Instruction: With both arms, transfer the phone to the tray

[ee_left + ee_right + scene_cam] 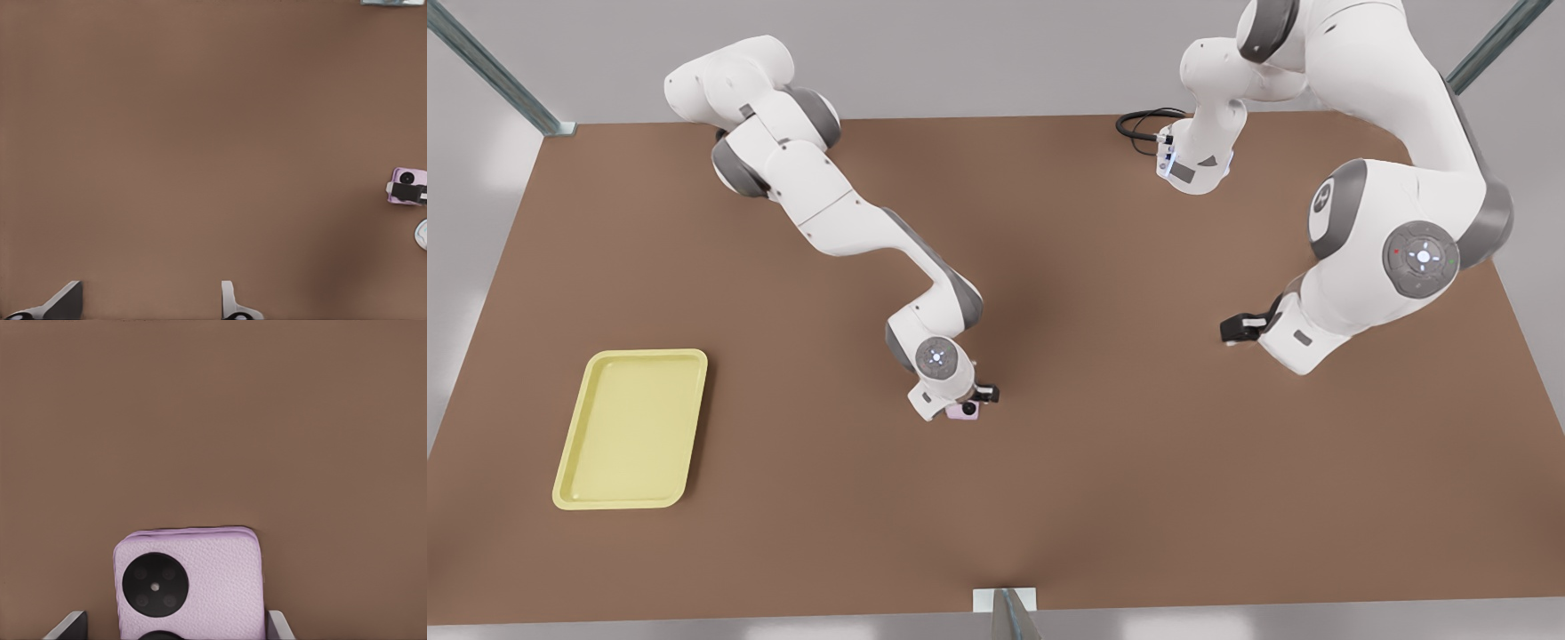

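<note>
Right gripper (976, 402) bent low, straddling the phone (190, 583).

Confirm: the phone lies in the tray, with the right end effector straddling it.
No: the phone lies on the table, far from the tray, as the front view shows; the right end effector does straddle it. The left end effector waits aside.

Lilac phone (189, 585) flat on table, mid-table; pale yellow tray (631, 429) well apart, front view's left.
</note>
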Robot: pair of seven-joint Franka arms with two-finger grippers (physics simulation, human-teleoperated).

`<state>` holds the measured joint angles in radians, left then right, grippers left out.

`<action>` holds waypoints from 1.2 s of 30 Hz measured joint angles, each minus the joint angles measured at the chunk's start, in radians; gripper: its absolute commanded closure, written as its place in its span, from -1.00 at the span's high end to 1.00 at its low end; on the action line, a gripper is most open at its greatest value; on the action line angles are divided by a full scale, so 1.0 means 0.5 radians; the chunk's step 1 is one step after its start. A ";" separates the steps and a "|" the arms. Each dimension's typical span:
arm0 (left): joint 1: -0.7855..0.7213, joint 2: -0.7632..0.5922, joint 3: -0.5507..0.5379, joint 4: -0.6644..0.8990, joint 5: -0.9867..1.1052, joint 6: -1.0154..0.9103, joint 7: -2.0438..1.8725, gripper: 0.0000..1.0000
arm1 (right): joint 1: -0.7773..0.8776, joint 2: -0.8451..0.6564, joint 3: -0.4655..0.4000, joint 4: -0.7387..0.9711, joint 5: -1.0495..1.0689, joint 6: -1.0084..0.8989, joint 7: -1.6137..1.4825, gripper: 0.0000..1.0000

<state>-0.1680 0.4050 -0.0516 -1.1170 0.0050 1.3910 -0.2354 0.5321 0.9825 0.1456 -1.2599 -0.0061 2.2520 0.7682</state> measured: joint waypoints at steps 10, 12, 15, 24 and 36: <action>-0.003 -0.208 0.005 -0.346 0.085 0.188 0.172 1.00 | -0.002 0.015 0.000 -0.003 -0.101 0.079 0.130 0.84; -0.001 -0.205 0.005 -0.363 0.091 0.229 0.197 1.00 | 0.000 0.014 0.000 -0.004 -0.125 0.081 0.147 0.80; 0.000 -0.184 0.005 -0.368 0.096 0.272 0.229 1.00 | 0.000 0.014 0.000 -0.003 -0.144 0.083 0.169 0.73; 0.005 -0.147 0.005 -0.366 0.097 0.327 0.300 1.00 | -0.003 -0.001 -0.003 -0.003 -0.150 0.087 0.197 0.50; 0.005 -0.137 0.005 -0.359 0.088 0.342 0.352 1.00 | -0.531 -0.524 -0.001 -0.522 -0.153 -0.017 0.039 0.51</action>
<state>-0.1656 0.3365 -0.0490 -1.2967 0.0488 1.5622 -0.0596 0.2668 0.7203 0.1449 -1.5211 -0.0825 2.2436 0.7876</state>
